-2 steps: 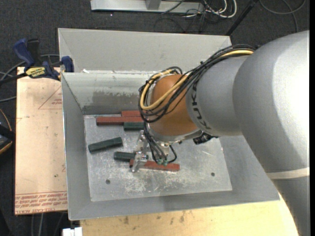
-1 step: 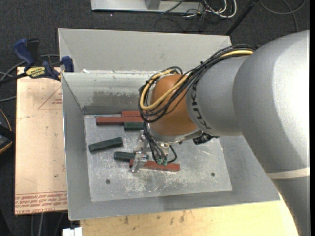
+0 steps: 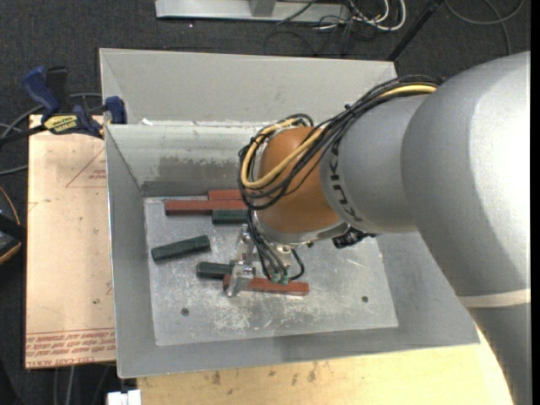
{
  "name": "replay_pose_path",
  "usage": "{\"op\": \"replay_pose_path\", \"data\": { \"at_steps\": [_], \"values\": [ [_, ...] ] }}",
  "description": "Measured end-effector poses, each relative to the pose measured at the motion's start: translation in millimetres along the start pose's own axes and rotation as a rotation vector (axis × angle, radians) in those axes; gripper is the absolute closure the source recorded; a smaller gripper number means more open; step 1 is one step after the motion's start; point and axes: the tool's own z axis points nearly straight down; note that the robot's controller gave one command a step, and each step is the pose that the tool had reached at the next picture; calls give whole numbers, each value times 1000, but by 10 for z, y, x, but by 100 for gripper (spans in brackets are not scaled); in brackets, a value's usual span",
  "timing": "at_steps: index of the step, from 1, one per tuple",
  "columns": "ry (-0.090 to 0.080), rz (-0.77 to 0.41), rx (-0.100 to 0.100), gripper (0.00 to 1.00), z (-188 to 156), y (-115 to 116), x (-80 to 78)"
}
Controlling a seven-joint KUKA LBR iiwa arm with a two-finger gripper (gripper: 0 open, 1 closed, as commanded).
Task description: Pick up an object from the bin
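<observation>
Gripper (image 3: 237, 278) is hanging low over the floor of the grey bin (image 3: 337, 306), beneath the orange wrist cover (image 3: 291, 188) and the looping cables (image 3: 253, 163) of the grey arm (image 3: 439, 159). Whether it is standing apart or together cannot be told, since the wrist is hiding much of it.

Six small bars are lying loose in the bin: three red-brown and three dark green.

The nearest red-brown bar (image 3: 280, 288) is lying flat just to the right of the gripper, with its left end touching the tip or sitting right against it. The nearest dark green bar (image 3: 215, 270) is lying flat just to the gripper's left, its right end reaching in toward the tip. Nothing is showing clearly clamped in the gripper, and which of these two bars it is on cannot be told.

Further left and a little beyond the gripper, a second dark green bar (image 3: 180, 248) is lying alone, slightly tilted. Well beyond the gripper, toward the far wall, a long red-brown bar (image 3: 187, 207) and a short red-brown bar (image 3: 224, 196) are lying side by side, touching, with a third dark green bar (image 3: 228, 217) just beside them, partly under the wrist.
</observation>
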Motion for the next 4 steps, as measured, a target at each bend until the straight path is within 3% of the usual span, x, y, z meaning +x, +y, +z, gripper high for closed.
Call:
{"op": "replay_pose_path", "data": {
  "at_steps": [1,4],
  "values": [
    [12,0,5,100,-149,-9,24],
    [6,0,3,100,-499,-2,3]
  ]
}}
